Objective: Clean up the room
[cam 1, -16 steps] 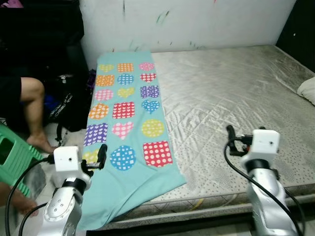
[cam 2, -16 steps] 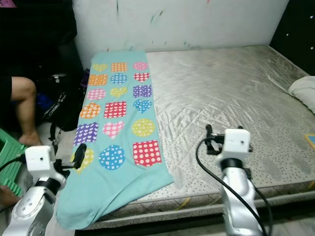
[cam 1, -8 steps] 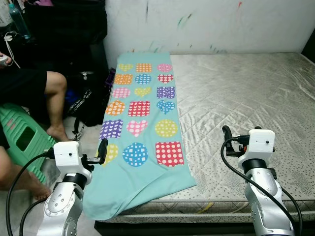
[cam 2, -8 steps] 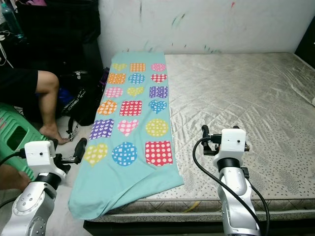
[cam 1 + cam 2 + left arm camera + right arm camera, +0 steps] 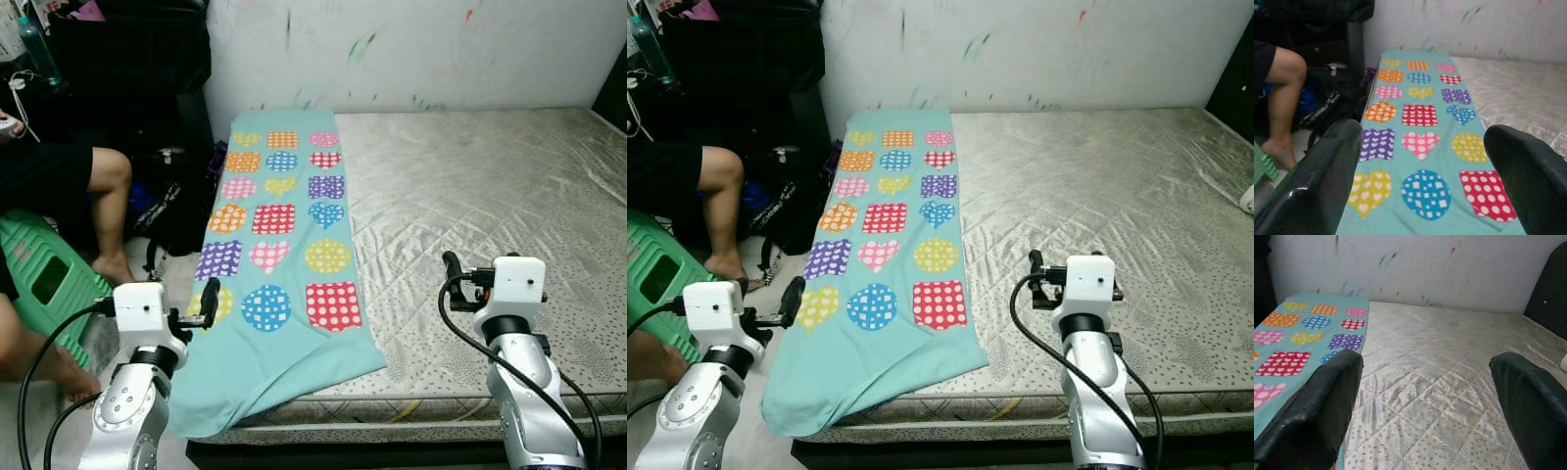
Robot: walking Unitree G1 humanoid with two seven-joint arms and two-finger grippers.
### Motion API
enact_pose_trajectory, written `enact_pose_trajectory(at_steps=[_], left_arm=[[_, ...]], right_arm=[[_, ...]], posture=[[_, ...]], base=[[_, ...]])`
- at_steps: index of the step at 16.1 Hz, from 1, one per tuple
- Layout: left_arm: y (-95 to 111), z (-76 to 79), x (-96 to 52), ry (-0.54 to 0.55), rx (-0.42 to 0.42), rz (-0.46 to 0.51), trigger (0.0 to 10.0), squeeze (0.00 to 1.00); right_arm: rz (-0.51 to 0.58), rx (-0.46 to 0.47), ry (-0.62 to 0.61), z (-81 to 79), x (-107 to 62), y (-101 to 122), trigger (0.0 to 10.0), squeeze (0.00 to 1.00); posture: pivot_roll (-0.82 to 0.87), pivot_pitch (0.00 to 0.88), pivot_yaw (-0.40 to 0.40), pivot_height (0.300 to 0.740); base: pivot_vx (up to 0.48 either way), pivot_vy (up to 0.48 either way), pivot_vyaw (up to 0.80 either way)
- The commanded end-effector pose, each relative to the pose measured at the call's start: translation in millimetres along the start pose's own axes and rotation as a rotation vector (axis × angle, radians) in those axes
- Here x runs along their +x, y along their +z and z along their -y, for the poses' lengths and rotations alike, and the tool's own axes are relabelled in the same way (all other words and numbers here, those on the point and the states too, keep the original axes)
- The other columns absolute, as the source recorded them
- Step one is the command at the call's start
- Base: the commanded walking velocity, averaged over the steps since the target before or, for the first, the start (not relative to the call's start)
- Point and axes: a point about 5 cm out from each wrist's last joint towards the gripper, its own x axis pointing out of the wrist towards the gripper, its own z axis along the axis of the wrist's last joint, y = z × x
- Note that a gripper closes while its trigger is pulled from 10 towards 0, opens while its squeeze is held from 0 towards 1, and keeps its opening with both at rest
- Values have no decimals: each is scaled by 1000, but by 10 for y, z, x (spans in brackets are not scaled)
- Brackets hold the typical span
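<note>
A teal blanket [image 5: 279, 225] printed with dotted hearts, circles and squares lies along the left side of a bare grey quilted mattress [image 5: 470, 196]. Its near end hangs over the mattress's front left corner. My left gripper [image 5: 208, 302] is held up just left of that hanging end, open and holding nothing; the left wrist view looks past its fingertips [image 5: 1347, 134] onto the blanket [image 5: 1420, 115]. My right gripper [image 5: 453, 266] hovers over the near part of the mattress, to the right of the blanket, also open and holding nothing. In the right wrist view, the mattress [image 5: 1449, 382] lies ahead.
A person sits at the left, bare leg [image 5: 108, 201] beside the bed, next to a green plastic stool [image 5: 39, 284]. A black bag [image 5: 171, 211] lies on the floor against the bed. A white object [image 5: 1248, 199] sits at the mattress's right edge. A scribbled white wall [image 5: 411, 49] stands behind.
The whole picture has shifted: the camera turned left and drew back, bringing more of the person and stool into view. Both arms keep the same pose, and the blanket lies as before.
</note>
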Motion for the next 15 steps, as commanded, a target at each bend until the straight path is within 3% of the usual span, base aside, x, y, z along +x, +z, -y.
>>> enact_pose_trajectory(at_steps=[1,15], left_arm=[[9,-8,14,14,16,2,10000,0],[6,29,30,15,38,-8,10000,0]], right_arm=[[-5,-7,5,-22,25,11,10000,0],[-30,-39,3,-75,53,-25,10000,0]], posture=[[-117,0,31,740],[-108,0,27,740]], base=[[0,0,0],[0,0,0]])
